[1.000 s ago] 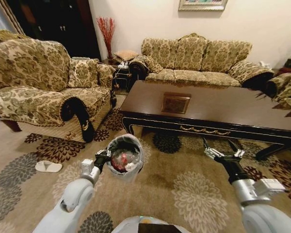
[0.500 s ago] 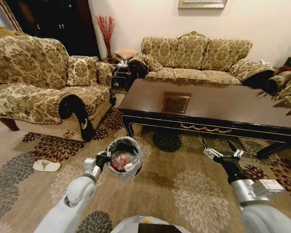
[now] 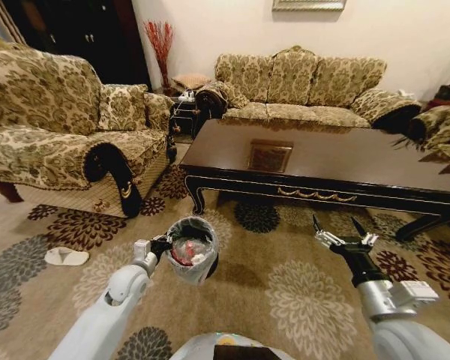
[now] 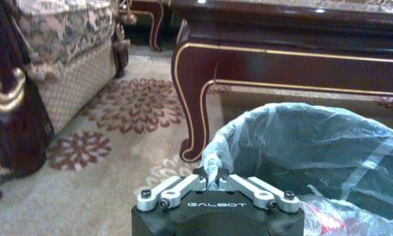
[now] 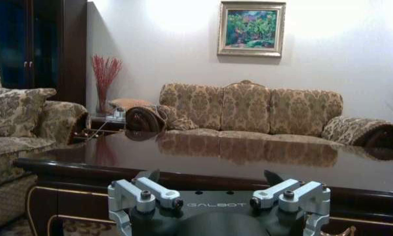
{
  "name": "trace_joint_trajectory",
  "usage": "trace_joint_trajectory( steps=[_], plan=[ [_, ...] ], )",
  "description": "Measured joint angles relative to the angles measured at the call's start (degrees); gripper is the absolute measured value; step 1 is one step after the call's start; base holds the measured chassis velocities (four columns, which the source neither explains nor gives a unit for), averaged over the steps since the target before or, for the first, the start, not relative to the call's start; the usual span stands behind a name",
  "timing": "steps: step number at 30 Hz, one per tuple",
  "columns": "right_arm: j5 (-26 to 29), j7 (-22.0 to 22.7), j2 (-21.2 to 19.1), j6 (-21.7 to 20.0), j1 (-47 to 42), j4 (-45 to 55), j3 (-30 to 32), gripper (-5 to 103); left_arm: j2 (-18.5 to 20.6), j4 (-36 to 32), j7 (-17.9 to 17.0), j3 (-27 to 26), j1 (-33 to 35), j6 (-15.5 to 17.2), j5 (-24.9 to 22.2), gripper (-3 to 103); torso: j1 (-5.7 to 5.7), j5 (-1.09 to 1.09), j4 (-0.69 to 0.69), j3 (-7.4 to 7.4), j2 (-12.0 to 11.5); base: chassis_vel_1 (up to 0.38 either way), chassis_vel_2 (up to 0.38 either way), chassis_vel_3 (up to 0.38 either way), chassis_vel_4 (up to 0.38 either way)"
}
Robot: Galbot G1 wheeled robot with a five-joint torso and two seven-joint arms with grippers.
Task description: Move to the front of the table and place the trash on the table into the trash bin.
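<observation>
My left gripper [image 3: 163, 245] is shut on the rim of the trash bin [image 3: 192, 250], a small black bin with a grey-white liner, and holds it above the carpet. In the left wrist view the left gripper [image 4: 213, 178] pinches the liner bag [image 4: 314, 147]. Red-and-white trash [image 3: 181, 255] lies inside the bin, and it also shows as trash [image 4: 329, 222] in the left wrist view. The dark glossy table [image 3: 345, 161] stands just ahead, its top showing a square inlay [image 3: 270, 156]. My right gripper [image 3: 344, 234] hangs open and holds nothing, in front of the table's edge [image 5: 249, 162].
A patterned armchair [image 3: 52, 135] stands to the left and a matching sofa [image 3: 307, 86] behind the table. A white slipper [image 3: 66, 256] lies on the floral carpet at left. The table's curved leg [image 4: 191, 108] is close to the bin. Open carpet lies between me and the table.
The whole view has shifted a little, so the camera has moved. The left gripper still holds the bin, now slightly lower in the picture. The right gripper stays open.
</observation>
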Motion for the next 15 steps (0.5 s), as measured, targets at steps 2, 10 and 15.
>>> trace_joint_trajectory(
  steps=[2,10,15],
  plan=[
    [0.0,0.0,0.0,0.0,0.0,0.0,0.0,100,-0.9,0.8,-1.7,0.5,-0.8,1.2,-0.2,4,-0.19,0.00,0.00,-0.42,-0.6,0.000,0.000,0.000,0.000],
    [-0.3,0.2,-0.2,-0.1,0.3,0.0,-1.2,100,-1.2,1.1,-5.0,3.0,-1.7,4.0,-0.3,4,-0.68,0.00,0.01,-1.66,-2.3,0.000,0.000,0.000,0.000],
    [-0.5,0.5,-0.4,-0.2,0.1,0.0,-1.2,100,-1.1,1.8,-6.9,4.7,-3.1,5.3,-2.2,4,-1.02,0.01,-0.01,-2.57,-3.6,0.000,0.000,0.000,0.000]
  ],
)
